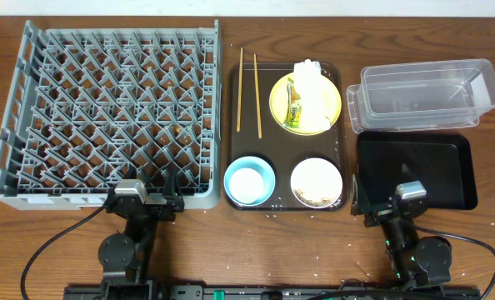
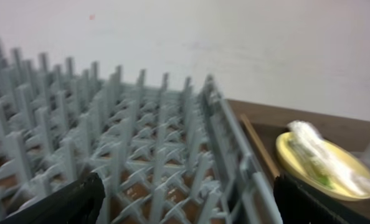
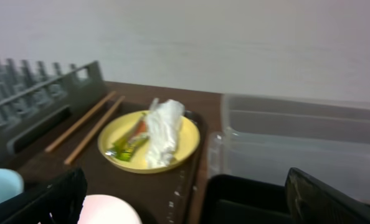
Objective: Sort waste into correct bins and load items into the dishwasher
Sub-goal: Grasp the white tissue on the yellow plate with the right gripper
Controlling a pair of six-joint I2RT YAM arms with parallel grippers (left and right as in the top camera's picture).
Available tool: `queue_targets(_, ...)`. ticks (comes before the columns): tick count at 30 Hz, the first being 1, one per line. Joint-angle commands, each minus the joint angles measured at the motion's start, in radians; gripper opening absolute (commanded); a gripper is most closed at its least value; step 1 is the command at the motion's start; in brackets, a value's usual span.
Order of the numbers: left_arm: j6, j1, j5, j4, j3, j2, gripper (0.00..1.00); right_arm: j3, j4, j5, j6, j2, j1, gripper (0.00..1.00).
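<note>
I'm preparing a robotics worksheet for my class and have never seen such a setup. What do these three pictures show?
The machine is two robot arms at a wooden table, each ending in a two-finger gripper. One picture looks straight down from above; the other two come from cameras on the wrists. The dark shapes in their lower corners are the fingers of the left gripper and the right gripper. Both are open and hold nothing. On the table lie a grey dish rack, a dark brown serving tray, a clear tub and a black tray. The serving tray carries a yellow plate with a crumpled napkin and a green sachet, chopsticks, a light blue bowl and a white bowl with food scraps.
</note>
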Motion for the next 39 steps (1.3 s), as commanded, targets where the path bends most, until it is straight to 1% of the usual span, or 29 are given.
queue_targets(1, -0.043, -0.001, 0.074, -0.014, 0.048, 0.006, 0.88, 0.065, 0.001, -0.084, 0.011, 0.003, -0.018, 0.99)
queue_targets(4, -0.069, -0.001, 0.074, -0.090, 0.138, 0.058, 0.89, 0.173, -0.010, -0.084, 0.012, 0.068, -0.018, 0.99)
queue_targets(5, -0.069, -0.001, 0.074, -0.170, 0.243, 0.150, 0.88, 0.269, -0.040, -0.084, 0.012, 0.166, -0.018, 0.99)
queue_targets(7, -0.069, -0.001, 0.075, -0.240, 0.352, 0.251, 0.88, 0.358, -0.074, -0.094, 0.012, 0.285, -0.018, 0.99)
queue_targets(8, -0.069, -0.001, 0.094, -0.311, 0.476, 0.361, 0.88, 0.457, -0.118, -0.121, 0.011, 0.417, -0.017, 0.99)
queue_targets(9, -0.069, -0.001, 0.100, -0.338, 0.524, 0.403, 0.88, 0.530, -0.160, -0.143, 0.011, 0.507, -0.017, 0.99)
queue_targets(11, -0.069, -0.001, 0.116, -0.446, 0.687, 0.535, 0.88, 0.657, -0.240, -0.175, 0.011, 0.652, -0.017, 0.99)
queue_targets(12, -0.069, -0.001, 0.116, -0.518, 0.780, 0.606, 0.88, 0.749, -0.305, -0.187, 0.011, 0.751, -0.017, 0.99)
queue_targets(13, -0.069, -0.001, 0.117, -0.612, 0.897, 0.690, 0.88, 0.878, -0.404, -0.189, 0.011, 0.877, -0.015, 0.99)
queue_targets(16, -0.069, -0.001, 0.119, -0.738, 1.045, 0.802, 0.88, 1.083, -0.566, -0.189, 0.010, 1.072, 0.002, 0.99)
queue_targets(17, -0.069, -0.001, 0.119, -0.793, 1.115, 0.868, 0.88, 1.187, -0.629, -0.189, 0.010, 1.181, 0.013, 0.99)
queue_targets(18, -0.069, -0.001, 0.119, -0.801, 1.125, 0.886, 0.88, 1.224, -0.640, -0.188, 0.011, 1.227, 0.014, 0.99)
queue_targets(19, -0.069, -0.001, 0.128, -0.804, 1.126, 0.896, 0.88, 1.242, -0.635, -0.200, 0.014, 1.260, 0.014, 0.99)
queue_targets(22, -0.069, -0.001, 0.225, -0.814, 1.125, 0.909, 0.88, 1.251, -0.627, -0.250, 0.014, 1.337, 0.014, 0.99)
queue_targets(25, -0.069, -0.001, 0.231, -0.814, 1.125, 0.909, 0.88, 1.251, -0.552, -0.351, 0.015, 1.392, 0.024, 0.99)
queue_targets(27, -0.069, -0.001, 0.231, -0.817, 1.125, 0.909, 0.89, 1.251, -0.524, -0.348, 0.015, 1.428, 0.050, 0.99)
queue_targets(28, -0.069, -0.001, 0.231, -0.822, 1.125, 0.909, 0.88, 1.251, -0.518, -0.285, 0.024, 1.454, 0.074, 0.97)
queue_targets(29, -0.069, -0.001, 0.232, -0.824, 1.125, 0.909, 0.88, 1.251, -0.513, -0.154, 0.055, 1.493, 0.105, 0.95)
queue_targets(30, -0.069, -0.001, 0.232, -0.825, 1.125, 0.909, 0.88, 1.251, -0.498, 0.021, 0.098, 1.556, 0.140, 0.90)
queue_targets(31, -0.069, -0.001, 0.231, -0.825, 1.125, 0.909, 0.88, 1.251, -0.478, 0.086, 0.101, 1.601, 0.156, 0.88)
queue_targets(33, -0.069, -0.001, 0.231, -0.826, 1.124, 0.909, 0.88, 1.251, -0.406, 0.143, 0.101, 1.702, 0.172, 0.78)
queue_targets(34, -0.069, -0.001, 0.231, -0.826, 1.125, 0.909, 0.88, 1.251, -0.359, 0.162, 0.101, 1.756, 0.172, 0.80)
queue_targets(35, -0.069, -0.001, 0.231, -0.826, 1.125, 0.909, 0.88, 1.251, -0.347, 0.165, 0.101, 1.769, 0.172, 0.81)
queue_targets(39, -0.069, -0.001, 0.231, -0.826, 1.125, 0.909, 0.88, 1.251, -0.216, 0.176, 0.097, 1.913, 0.164, 0.68)
